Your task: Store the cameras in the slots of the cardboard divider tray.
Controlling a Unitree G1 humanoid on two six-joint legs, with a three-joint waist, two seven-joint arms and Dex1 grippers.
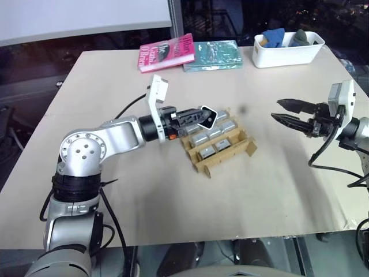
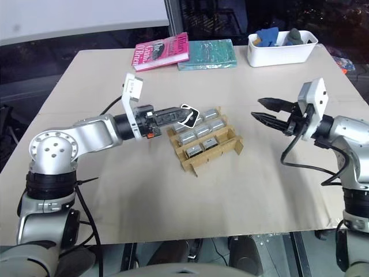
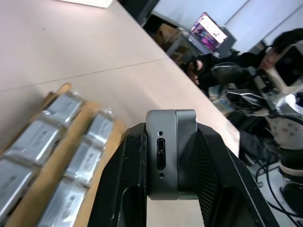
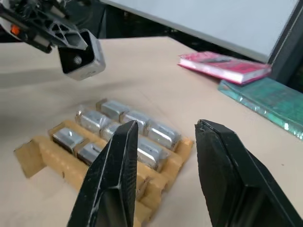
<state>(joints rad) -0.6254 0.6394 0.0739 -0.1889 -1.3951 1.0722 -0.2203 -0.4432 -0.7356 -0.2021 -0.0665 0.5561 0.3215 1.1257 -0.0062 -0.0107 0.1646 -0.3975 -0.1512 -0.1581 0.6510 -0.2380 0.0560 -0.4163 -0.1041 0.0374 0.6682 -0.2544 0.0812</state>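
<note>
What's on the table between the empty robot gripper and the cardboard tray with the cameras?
Nothing. In the left eye view, bare table separates the right gripper from the cardboard divider tray.

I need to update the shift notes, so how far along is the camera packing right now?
Mostly done, it seems: several cameras already sit in the cardboard divider tray. One more camera is in hand, clamped in the left gripper above the tray's far left end. It is not yet slotted. The right gripper hangs open and empty to the tray's right.
</note>
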